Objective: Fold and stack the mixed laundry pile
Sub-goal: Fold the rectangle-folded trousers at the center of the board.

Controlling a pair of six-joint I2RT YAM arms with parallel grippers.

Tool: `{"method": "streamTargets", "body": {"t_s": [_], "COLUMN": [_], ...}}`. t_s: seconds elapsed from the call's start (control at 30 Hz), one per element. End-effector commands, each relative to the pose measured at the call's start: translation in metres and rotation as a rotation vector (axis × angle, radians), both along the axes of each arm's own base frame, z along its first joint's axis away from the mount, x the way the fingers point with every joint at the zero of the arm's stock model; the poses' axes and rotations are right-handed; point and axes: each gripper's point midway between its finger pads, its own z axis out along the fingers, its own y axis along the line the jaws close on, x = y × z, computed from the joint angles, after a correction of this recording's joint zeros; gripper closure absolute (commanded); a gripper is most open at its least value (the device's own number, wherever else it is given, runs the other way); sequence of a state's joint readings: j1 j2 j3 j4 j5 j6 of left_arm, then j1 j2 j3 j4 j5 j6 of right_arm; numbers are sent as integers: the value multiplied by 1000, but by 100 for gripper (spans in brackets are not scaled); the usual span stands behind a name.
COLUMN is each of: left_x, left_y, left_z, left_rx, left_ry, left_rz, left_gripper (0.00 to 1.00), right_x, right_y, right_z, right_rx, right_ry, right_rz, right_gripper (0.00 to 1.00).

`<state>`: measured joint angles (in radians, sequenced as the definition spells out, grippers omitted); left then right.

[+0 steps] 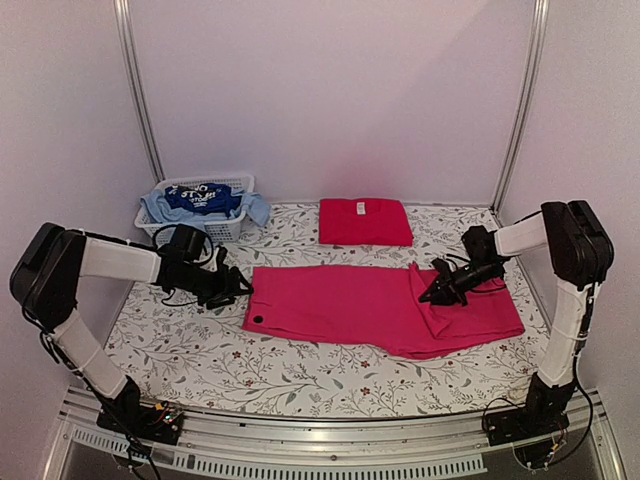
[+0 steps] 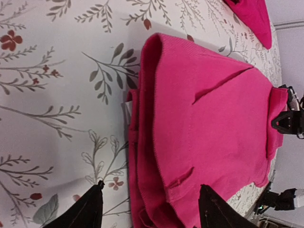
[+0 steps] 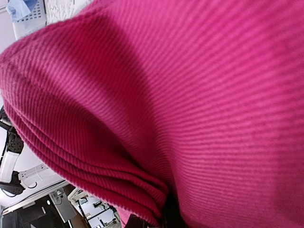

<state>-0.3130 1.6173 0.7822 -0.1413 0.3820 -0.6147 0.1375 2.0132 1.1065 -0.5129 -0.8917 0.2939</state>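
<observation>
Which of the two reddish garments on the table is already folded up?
The red garment at the back, a compact neat rectangle lying alone. The pink-magenta garment in front lies spread wide, one corner pinched in the right claw.

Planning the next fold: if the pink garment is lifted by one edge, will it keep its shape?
Probably not: it looks floppy, since the pink garment drapes in a soft flap where the right gripper pinches it. Its ribbed knit likely resists slipping.

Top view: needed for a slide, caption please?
Right gripper pinches one end of the pink garment, left gripper open at the other.
</observation>
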Motion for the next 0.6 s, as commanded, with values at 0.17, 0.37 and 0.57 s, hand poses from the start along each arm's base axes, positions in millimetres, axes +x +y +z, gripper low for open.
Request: {"method": "streamTargets", "body": {"t_s": [0.17, 0.37, 0.57], "left_x": [-5, -2, 0], "left_y": [-57, -45, -47], "left_z": [2, -23, -30], "left_rx": [-235, -146, -146], "left_ry": [-18, 51, 78], "left_rz": [-116, -46, -31], "left_gripper": [47, 58, 60], "right_x": [29, 26, 35], "right_y": [62, 134, 206], "right_z": [113, 154, 181], "right_rx": [168, 334, 449], "right_ry": [-165, -161, -178], "right_rz": [56, 94, 130], "right_gripper": [100, 100, 100]}}
